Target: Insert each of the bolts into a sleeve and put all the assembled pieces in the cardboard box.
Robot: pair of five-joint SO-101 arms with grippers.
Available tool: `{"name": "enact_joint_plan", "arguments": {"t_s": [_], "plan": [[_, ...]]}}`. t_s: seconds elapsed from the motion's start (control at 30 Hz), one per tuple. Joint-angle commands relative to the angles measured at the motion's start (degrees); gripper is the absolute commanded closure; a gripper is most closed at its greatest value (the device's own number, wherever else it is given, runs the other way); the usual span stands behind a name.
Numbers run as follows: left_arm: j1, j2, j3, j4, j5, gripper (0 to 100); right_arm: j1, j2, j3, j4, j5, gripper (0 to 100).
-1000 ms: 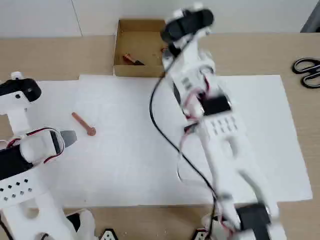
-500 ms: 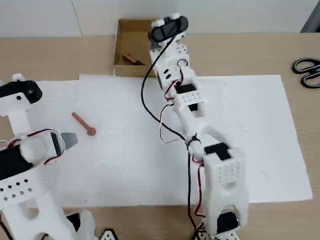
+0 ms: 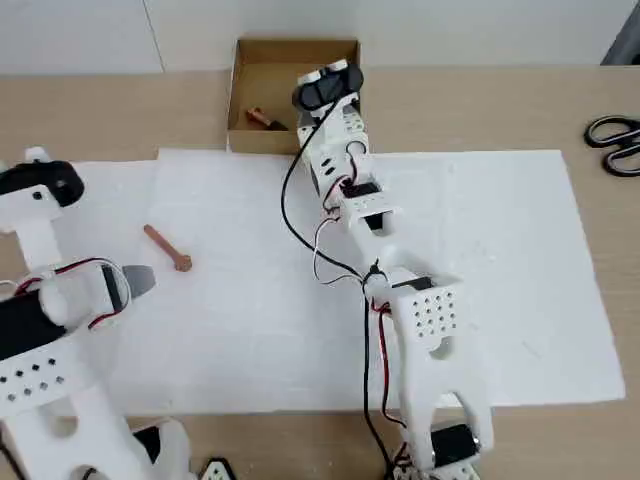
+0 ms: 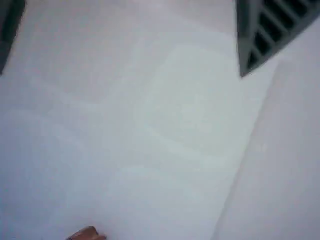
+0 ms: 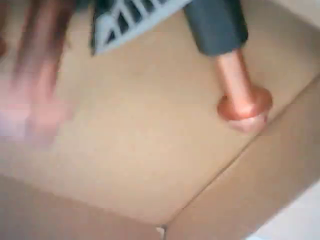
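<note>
The cardboard box [image 3: 236, 100] stands at the table's far edge. My right arm [image 3: 345, 170] stretches up the table to it, its wrist over the box's right half. In the right wrist view a blurred copper bolt is at my right gripper's fingers, at the picture's left edge. An assembled piece [image 3: 262, 118] lies in the box's left half. A loose copper bolt [image 3: 167, 248] lies on the white sheet [image 3: 250, 320]. My left gripper [image 3: 135, 278] stands open just below and left of it, and the bolt's head [image 4: 85, 233] shows in its wrist view.
Black scissors [image 3: 615, 140] lie on the wood at the far right. The left arm's base [image 3: 45, 340] fills the near left corner. The white sheet covers the table's middle, with open room on its right half.
My right arm has swung left and folded in. Its wrist has moved from the box's right edge to over the box. The left arm and loose bolt have not moved.
</note>
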Motion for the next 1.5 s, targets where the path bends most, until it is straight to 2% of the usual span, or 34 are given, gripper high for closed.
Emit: {"name": "enact_joint_plan", "arguments": {"t_s": [0.0,0.2,0.3,0.7,1.03,1.27,1.37,1.47], "plan": [[0.09,-0.18,-2.15,0.88,0.09,72,0.4,-0.75,-2.99,-1.89,0.7,79.9],[0.09,-0.18,-2.15,0.88,0.09,72,1.27,-0.84,-7.12,-1.45,0.79,79.9],[0.09,-0.18,-2.15,0.88,0.09,72,2.15,-1.98,-9.85,3.12,0.79,80.0],[0.18,-0.18,-0.4,0.97,0.09,72,6.11,-26.68,-11.78,37.76,0.53,80.0],[0.18,-0.18,0.4,0.97,0.09,72,5.76,-46.02,-11.69,72.13,0.44,80.0],[0.18,-0.18,0.4,0.97,0.09,72,5.67,-53.49,-11.69,97.01,0.44,80.0],[0.18,-0.18,0.4,0.97,0.09,72,5.67,-54.9,-11.69,102.99,0.35,80.0],[0.18,-0.18,0.4,0.97,0.09,72,5.67,-55.34,-10.73,104.22,-1.23,80.0]]}}
